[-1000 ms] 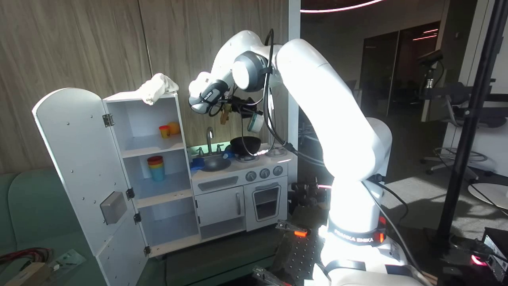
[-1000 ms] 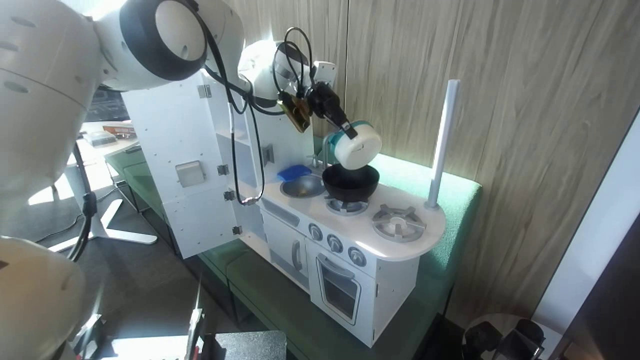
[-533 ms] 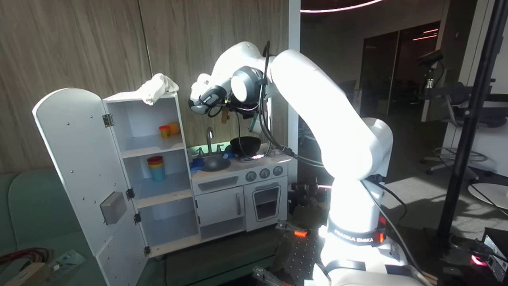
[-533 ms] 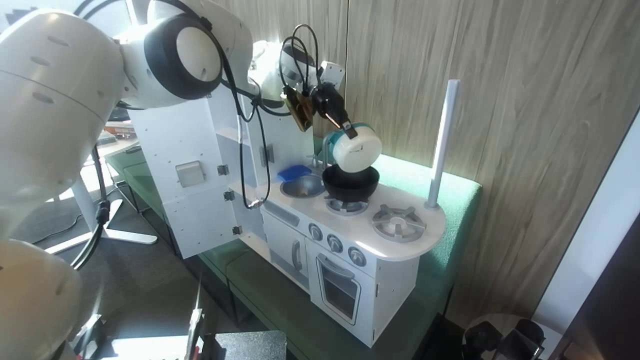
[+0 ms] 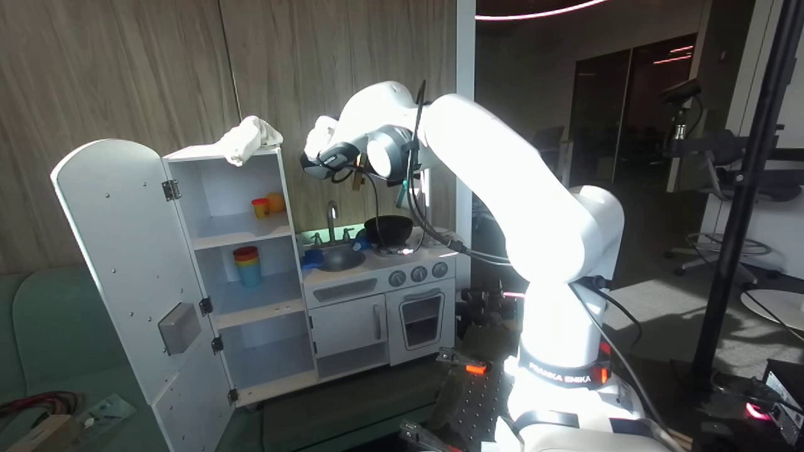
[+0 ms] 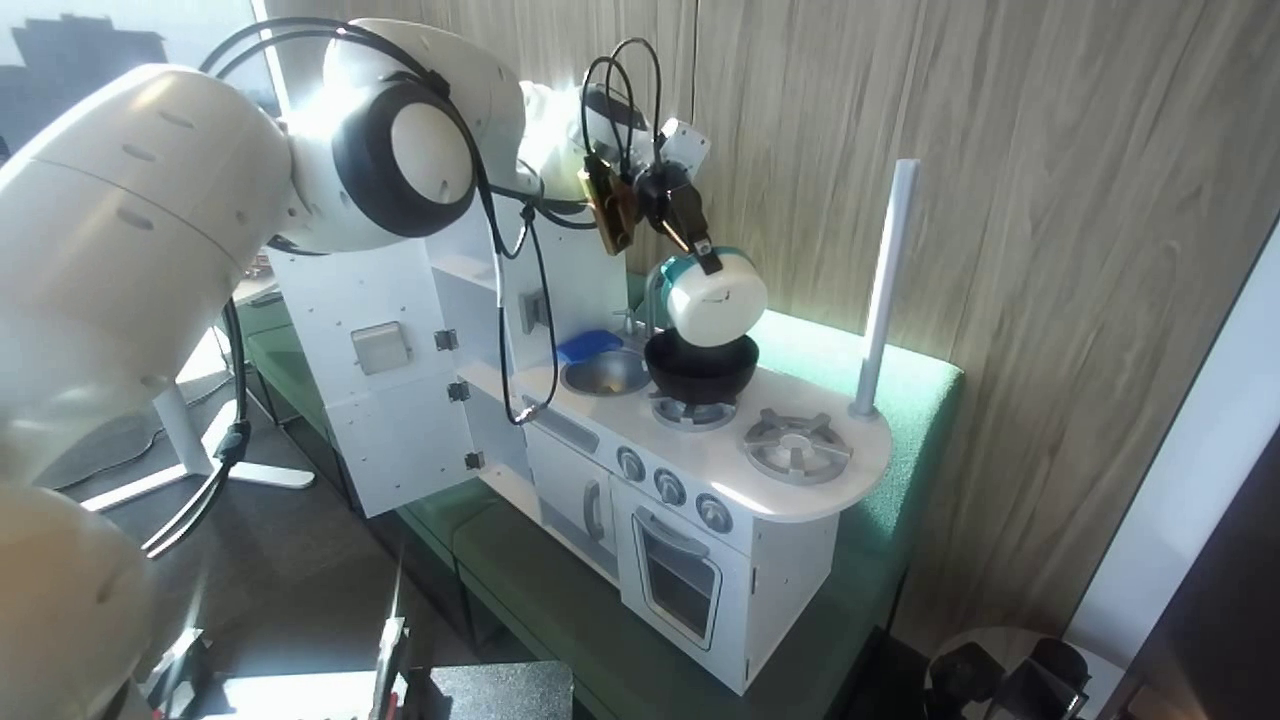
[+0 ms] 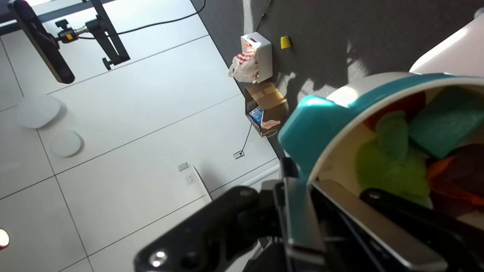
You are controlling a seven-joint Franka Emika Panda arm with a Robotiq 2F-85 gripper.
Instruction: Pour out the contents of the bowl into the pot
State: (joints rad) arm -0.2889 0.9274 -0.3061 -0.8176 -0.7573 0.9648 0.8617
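Observation:
The bowl point(image 6: 716, 305) is white with a teal rim and is tilted on its side above the pot point(image 6: 702, 375). The pot is black and round and sits on a burner beside the sink; it also shows in an exterior view point(image 5: 388, 231). My gripper point(image 6: 706, 258) is shut on the bowl's rim. In the wrist view, the fingers point(image 7: 308, 182) pinch the edge of the bowl point(image 7: 317, 132). Several coloured pieces point(image 7: 393, 170), green, teal, red and orange, lie inside the bowl. In an exterior view the bowl point(image 5: 404, 196) is partly hidden by cables. The pot's inside is mostly hidden.
The toy sink point(image 6: 605, 372) with its faucet point(image 5: 331, 220) and a blue item point(image 6: 588, 346) are left of the pot. A second burner point(image 6: 798, 446) and an upright grey post point(image 6: 888, 290) are to its right. The open toy fridge point(image 5: 248, 226) stands alongside.
The arm's upper links have come lower and shifted, and the cable loop has moved with them. The bowl has moved only slightly, a little lower, staying tilted above the pot. The pot has not moved.

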